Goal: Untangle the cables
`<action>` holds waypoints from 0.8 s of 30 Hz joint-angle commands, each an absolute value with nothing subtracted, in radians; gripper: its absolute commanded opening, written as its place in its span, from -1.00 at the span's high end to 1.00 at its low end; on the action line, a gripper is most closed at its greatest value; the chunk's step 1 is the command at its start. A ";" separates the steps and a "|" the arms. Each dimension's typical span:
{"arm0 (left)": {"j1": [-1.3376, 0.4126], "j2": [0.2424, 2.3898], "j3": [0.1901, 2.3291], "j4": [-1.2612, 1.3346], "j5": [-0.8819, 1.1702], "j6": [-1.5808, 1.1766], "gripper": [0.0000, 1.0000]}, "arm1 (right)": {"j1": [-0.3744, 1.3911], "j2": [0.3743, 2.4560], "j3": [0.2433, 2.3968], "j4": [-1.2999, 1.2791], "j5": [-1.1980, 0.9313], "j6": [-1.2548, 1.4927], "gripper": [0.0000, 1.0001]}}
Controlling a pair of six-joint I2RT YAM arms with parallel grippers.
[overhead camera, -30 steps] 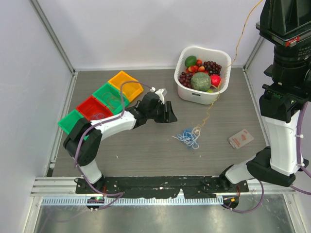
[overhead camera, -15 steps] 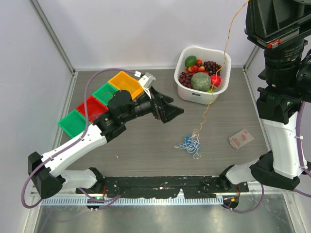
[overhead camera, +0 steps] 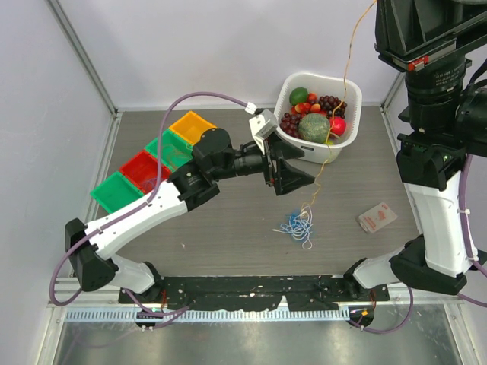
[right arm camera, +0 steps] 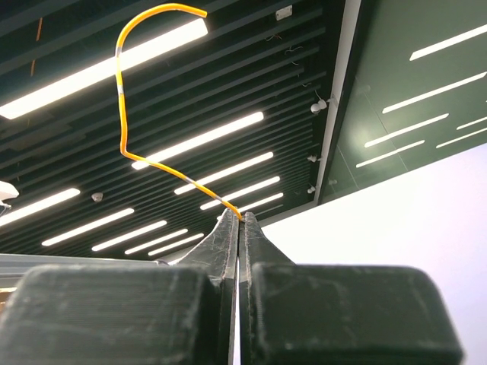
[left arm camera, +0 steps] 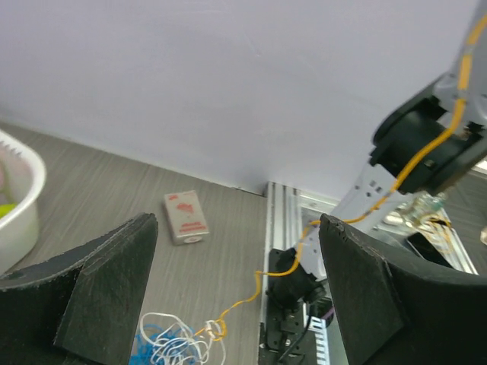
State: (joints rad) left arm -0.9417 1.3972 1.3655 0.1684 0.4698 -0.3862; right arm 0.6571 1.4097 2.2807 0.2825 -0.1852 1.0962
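Your top view sits above and behind the arm bases and looks down on the whole table (overhead camera: 228,228), far enough back to take in both arms. Your left wrist view is low and near, looking out between the fingers of the left gripper (left arm camera: 236,228) and across the table toward the right arm's side. With the top view it shares the cable bunch (left arm camera: 171,338), the small packet (left arm camera: 183,217) and the rim of the white basket (left arm camera: 19,198). Your right wrist view faces up past the right gripper (right arm camera: 238,224) at ceiling lights, sharing only the yellow-orange cable (right arm camera: 125,129) with the others.
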 commanded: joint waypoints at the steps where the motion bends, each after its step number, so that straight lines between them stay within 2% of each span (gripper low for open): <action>1: -0.959 1.407 1.428 0.270 0.587 -0.413 -0.78 | 0.655 1.410 2.303 0.299 -0.175 1.097 0.99; 6: -0.965 1.430 1.450 0.284 0.636 -0.442 -0.76 | 0.657 1.413 2.303 0.298 -0.173 1.098 0.99; 10: -0.965 1.413 1.436 0.242 0.618 -0.425 -0.60 | 0.655 1.410 2.296 0.293 -0.175 1.094 0.99; 14: -0.968 1.322 1.341 0.249 0.542 -0.410 -0.71 | 0.655 1.407 2.290 0.288 -0.172 1.089 0.99; 21: -1.037 1.365 1.397 0.242 0.500 -0.391 -0.79 | 0.655 1.410 2.256 0.305 -0.172 1.095 0.99; 22: -1.043 1.379 1.411 0.250 0.470 -0.393 -0.79 | 0.655 1.411 2.255 0.307 -0.172 1.098 0.99; 24: -1.046 1.417 1.434 0.242 0.382 -0.390 -0.64 | 0.655 1.414 2.261 0.313 -0.172 1.109 0.99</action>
